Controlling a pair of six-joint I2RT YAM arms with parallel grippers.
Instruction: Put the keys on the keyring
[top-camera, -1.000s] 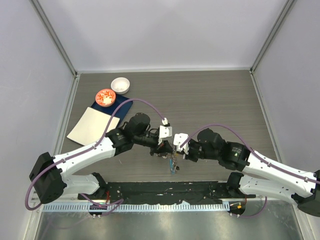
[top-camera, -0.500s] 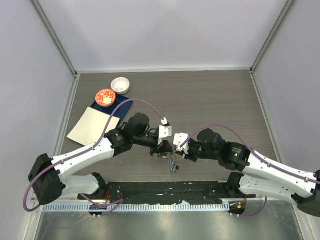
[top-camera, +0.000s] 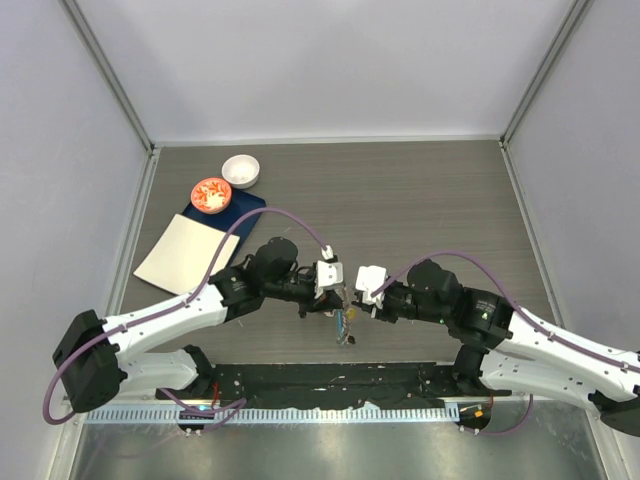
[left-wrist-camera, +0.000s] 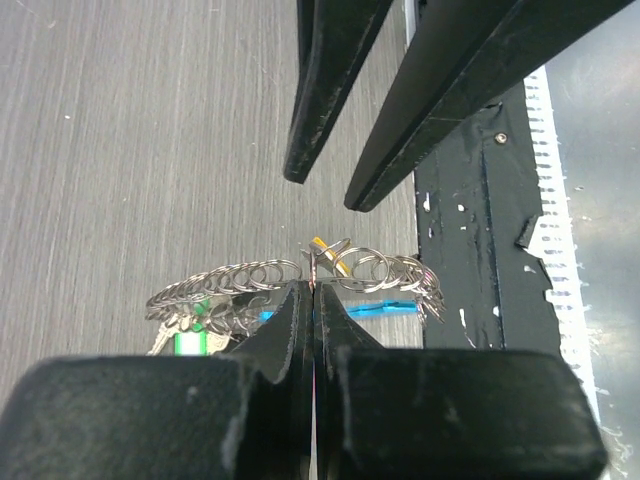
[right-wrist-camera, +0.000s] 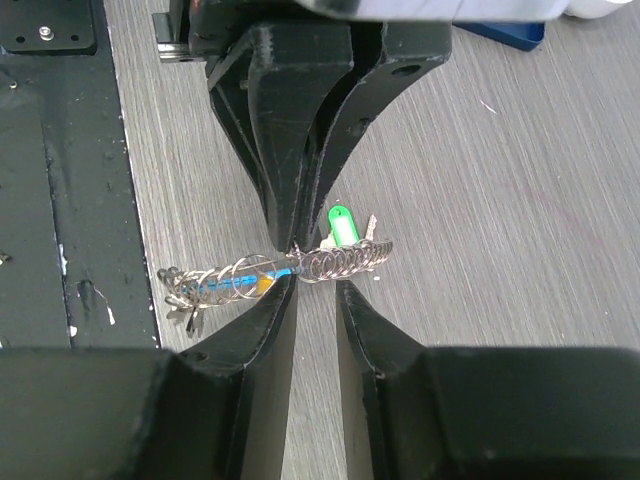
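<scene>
Clamping keyring (right-wrist-camera: 250, 272) at frame centre, left gripper (left-wrist-camera: 313, 292) is fully pinched while right gripper (right-wrist-camera: 315, 292) is just clear of it, part-open and empty; probably mid-threading, next needs fine alignment of keys (right-wrist-camera: 342, 226).

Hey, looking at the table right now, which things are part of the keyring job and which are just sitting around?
Part of the job: keyring, pinched by the left end effector; keys bunched at it, one green-tagged; right end effector, open, facing it.
Lying about: white bowl; red-patterned dish; dark blue mat; pale sheet overlapping it.
</scene>
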